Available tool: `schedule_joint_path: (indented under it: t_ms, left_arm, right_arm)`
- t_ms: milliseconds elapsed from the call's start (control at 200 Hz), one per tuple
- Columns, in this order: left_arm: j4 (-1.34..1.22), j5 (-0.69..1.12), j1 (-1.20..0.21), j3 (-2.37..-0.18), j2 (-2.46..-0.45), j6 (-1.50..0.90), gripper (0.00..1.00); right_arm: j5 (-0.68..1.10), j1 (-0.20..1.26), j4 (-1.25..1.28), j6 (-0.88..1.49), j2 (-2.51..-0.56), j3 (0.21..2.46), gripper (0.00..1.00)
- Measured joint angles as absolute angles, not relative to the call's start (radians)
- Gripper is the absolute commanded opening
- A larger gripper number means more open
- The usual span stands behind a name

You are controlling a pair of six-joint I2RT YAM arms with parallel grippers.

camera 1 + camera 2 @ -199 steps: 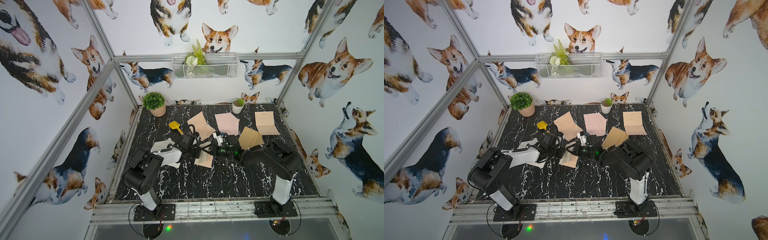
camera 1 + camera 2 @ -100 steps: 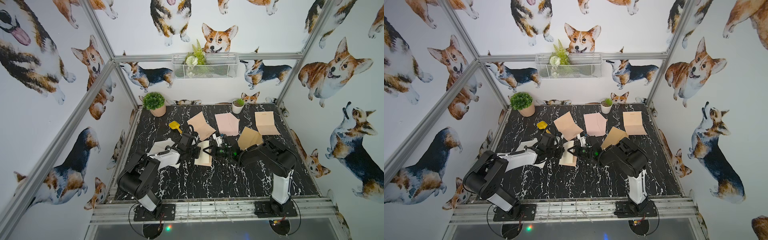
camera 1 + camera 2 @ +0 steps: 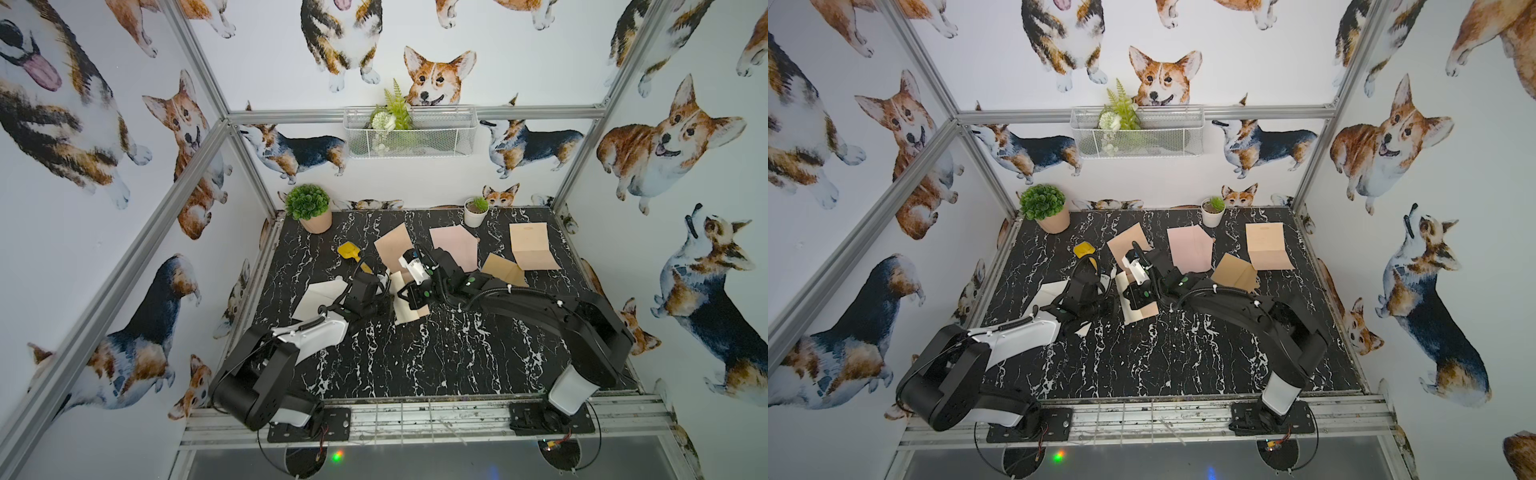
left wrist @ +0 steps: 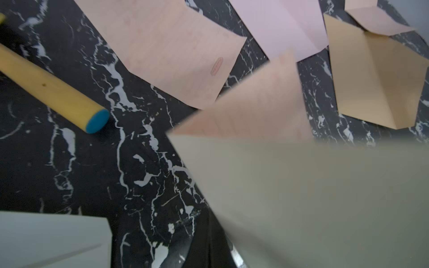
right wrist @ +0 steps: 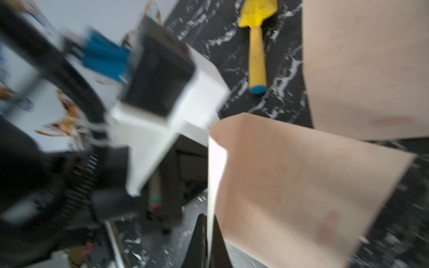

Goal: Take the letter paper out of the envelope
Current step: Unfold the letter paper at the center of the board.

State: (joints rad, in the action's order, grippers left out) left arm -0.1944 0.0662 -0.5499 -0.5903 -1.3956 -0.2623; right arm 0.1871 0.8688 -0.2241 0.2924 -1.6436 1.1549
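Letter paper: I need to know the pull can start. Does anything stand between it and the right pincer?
Nothing visible does. The right pincer appears shut on the edge of the pink letter paper, which sticks out of the cream envelope.

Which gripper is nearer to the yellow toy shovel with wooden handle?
Left. The left gripper, holding the cream envelope, is just past the yellow shovel's handle end; the right gripper is farther, beyond the left one.

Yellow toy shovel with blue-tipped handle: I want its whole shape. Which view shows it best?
Right wrist view: the yellow toy shovel shows nearly whole, blade to blue tip. The left wrist view shows only its handle; both top views show it small.
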Motion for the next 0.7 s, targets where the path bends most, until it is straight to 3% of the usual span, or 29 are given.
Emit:
schedule_joint_path:
  t_ms: [140, 355, 521, 701]
  left_arm:
    - [-0.231, 0.007, -0.537, -0.516, -1.254, -0.266, 0.00]
    - [-0.265, -0.025, -0.517, -0.488, -1.206, -0.273, 0.00]
    - [-0.298, 0.079, -0.516, -0.499, -1.275, -0.291, 0.00]
    - [-0.401, 0.284, -0.516, -0.506, -1.330, -0.287, 0.00]
  right_arm:
    - [-0.061, 0.918, -0.402, 0.086, -1.525, 1.095, 0.00]
    - [-0.428, 1.108, -0.407, -0.197, -1.467, 0.917, 0.00]
    - [-0.629, 1.202, -0.262, -0.363, -1.472, 0.813, 0.00]
    - [-0.762, 1.285, 0.059, -0.554, -1.516, 0.662, 0.00]
